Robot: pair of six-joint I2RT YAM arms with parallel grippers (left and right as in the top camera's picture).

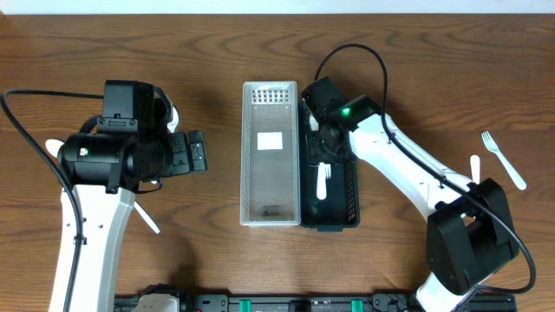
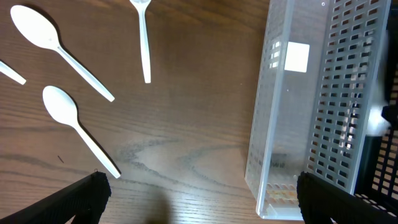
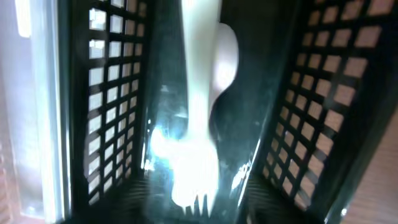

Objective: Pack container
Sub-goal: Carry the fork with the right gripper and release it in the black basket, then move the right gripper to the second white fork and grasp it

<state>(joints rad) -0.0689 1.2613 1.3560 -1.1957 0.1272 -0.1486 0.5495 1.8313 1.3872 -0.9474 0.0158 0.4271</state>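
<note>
1. Shows, at the middle of the brown wooden table [image 1: 217,52], a clear perforated rectangular plastic container [image 1: 270,152] lying lengthwise; right alongside it, on its right, a black latticed plastic basket [image 1: 349,204].
2. Places the right gripper [image 1: 323,143] over the far half of the black basket; cannot tell from any view whether its fingers are apart or together.
3. Looks, from the right wrist, down inside the black basket [image 3: 99,93]; finds a white plastic fork [image 3: 194,124] in the air above the floor, tines at the bottom of the view; a white plastic spoon [image 3: 225,59] just beside it, partly overlapped; all blurred under glare.
4. Sets the left gripper [image 1: 198,154] left of the clear container, apart from it; from the left wrist, fingers [image 2: 87,196] spread wide with nothing between them.
5. Catches, in the left wrist view, two loose white spoons [image 2: 59,43] on the wood, well apart from the clear container [image 2: 273,124]; a slim white handle [image 2: 144,43] between.
6. Leaves a loose white fork [image 1: 503,159] on the table's right side.
</note>
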